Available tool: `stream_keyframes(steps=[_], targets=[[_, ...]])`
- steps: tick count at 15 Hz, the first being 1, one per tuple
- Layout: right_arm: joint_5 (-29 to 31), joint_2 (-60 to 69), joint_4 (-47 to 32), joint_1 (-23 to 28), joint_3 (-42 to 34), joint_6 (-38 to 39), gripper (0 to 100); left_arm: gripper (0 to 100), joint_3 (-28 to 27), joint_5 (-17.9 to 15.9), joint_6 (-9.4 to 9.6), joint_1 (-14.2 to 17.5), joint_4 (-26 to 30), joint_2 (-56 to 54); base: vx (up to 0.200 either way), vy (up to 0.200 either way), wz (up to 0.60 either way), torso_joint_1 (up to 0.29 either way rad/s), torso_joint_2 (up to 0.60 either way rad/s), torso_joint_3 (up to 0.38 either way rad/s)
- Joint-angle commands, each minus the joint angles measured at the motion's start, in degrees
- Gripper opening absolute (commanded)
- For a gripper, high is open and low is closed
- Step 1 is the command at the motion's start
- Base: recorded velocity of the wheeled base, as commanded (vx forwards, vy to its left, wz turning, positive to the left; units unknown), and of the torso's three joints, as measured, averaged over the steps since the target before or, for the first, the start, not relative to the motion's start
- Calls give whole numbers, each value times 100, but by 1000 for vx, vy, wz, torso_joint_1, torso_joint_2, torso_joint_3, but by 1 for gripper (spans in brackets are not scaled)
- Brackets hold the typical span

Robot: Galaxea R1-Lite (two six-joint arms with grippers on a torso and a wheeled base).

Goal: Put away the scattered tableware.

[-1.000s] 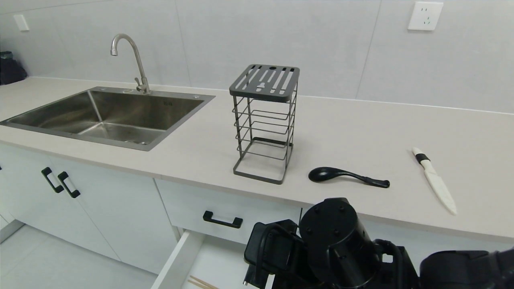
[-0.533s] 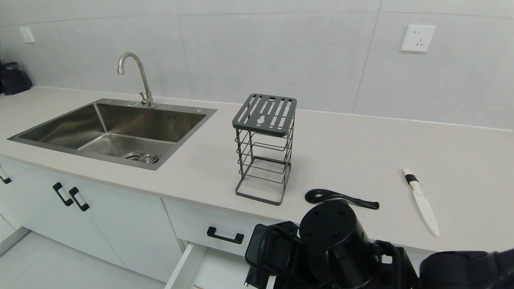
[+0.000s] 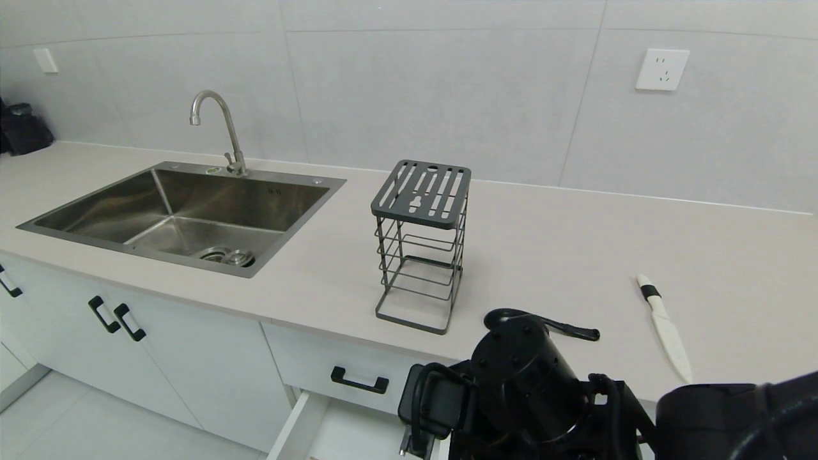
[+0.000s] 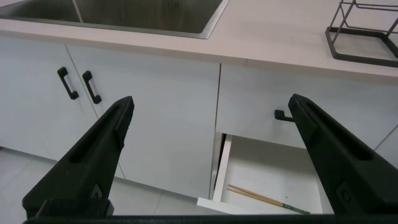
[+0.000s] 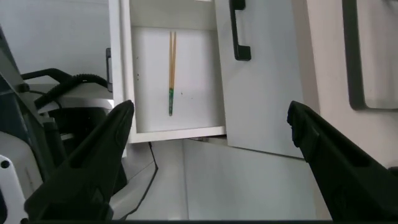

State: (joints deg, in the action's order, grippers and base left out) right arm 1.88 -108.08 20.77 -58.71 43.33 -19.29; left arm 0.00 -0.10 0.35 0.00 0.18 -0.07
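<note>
Left gripper (image 4: 211,99): spread wide, empty, held low facing the open drawer (image 4: 267,168).
Right gripper (image 5: 210,107): spread too, empty, over that drawer.
Chopsticks (image 5: 171,71): lying in the drawer, stowed.
Spoon (image 3: 562,327): loose on the counter (image 3: 575,255) near the rack (image 3: 422,243), likely next.
Knife (image 3: 664,327): on the counter, farther right.

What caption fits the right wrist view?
Open right tool facing the pulled-out drawer, a pair of chopsticks inside.

Your left claw (image 4: 211,155) is spread wide, fingers (image 4: 93,162) well apart, nothing between them. Right claw (image 5: 211,162) reads the same: wide apart, gripping nothing. In head view only your right arm (image 3: 735,415) shows, tucked low, near the lower edge.
</note>
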Motion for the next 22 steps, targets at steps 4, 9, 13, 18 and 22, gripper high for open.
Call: stream_keyframes(steps=[4,9,13,18,22], targets=[[32,138,401,589,-316,408,100,100,0,1,0,0,-1,7,0,0,0,0,0,0],[41,894,577,1309,-720,1375,100,100,0,1,0,0,-1,7,0,0,0,0,0,0],[32,982,639,2030,-861,1348,100,100,0,1,0,0,-1,7,0,0,0,0,0,0],[41,1044,665,2619,-887,1322,100,100,0,1,0,0,-1,7,0,0,0,0,0,0],[50,1017,639,2883,-975,1313,100,100,0,1,0,0,-1,7,0,0,0,0,0,0]])
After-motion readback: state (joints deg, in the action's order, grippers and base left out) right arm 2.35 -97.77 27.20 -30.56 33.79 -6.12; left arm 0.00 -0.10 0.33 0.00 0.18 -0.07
